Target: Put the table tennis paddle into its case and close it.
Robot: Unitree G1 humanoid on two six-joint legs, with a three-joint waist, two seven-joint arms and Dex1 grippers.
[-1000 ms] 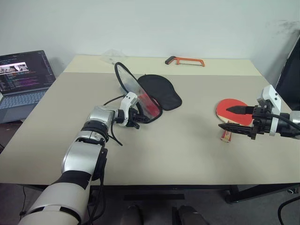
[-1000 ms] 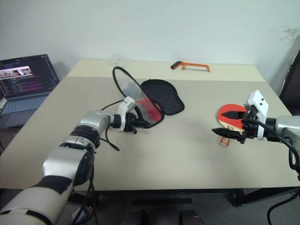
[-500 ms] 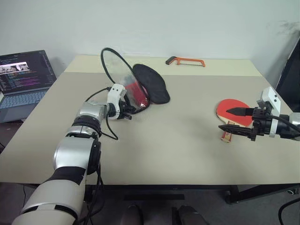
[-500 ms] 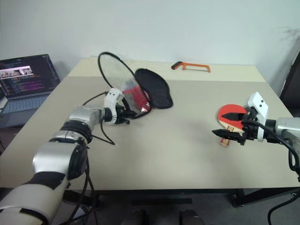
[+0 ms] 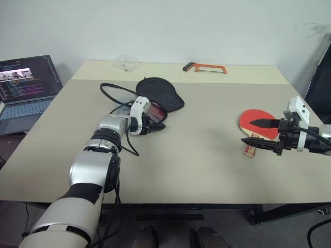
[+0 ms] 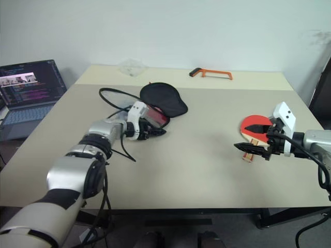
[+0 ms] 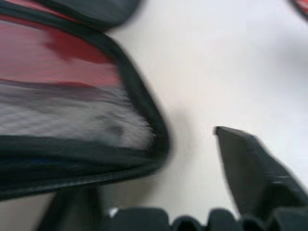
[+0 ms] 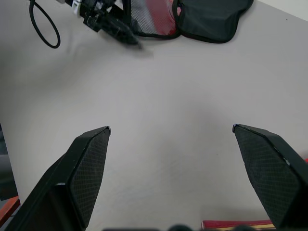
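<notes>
The case (image 5: 160,93) lies opened out on the table's left middle, its black half at the back and the red and mesh half (image 5: 153,110) in front. My left gripper (image 5: 158,125) sits low at the mesh half's front edge. It is open, and the case's black edging (image 7: 144,115) lies just ahead of its fingers (image 7: 252,168). The table tennis paddle (image 5: 258,118) lies red face up at the right, its wooden handle (image 5: 250,150) pointing toward me. My right gripper (image 5: 246,130) hovers open just over the paddle, holding nothing.
An open laptop (image 5: 26,85) stands off the table's left side. An orange hacksaw (image 5: 204,66) and a clear plastic piece (image 5: 125,62) lie at the far edge. A black cable (image 5: 126,147) loops beside my left wrist. Bare tabletop (image 5: 201,150) lies between case and paddle.
The case's mesh half, held raised by my left gripper before, now lies down on the table. The left gripper has opened and let go. The right arm has not moved.
</notes>
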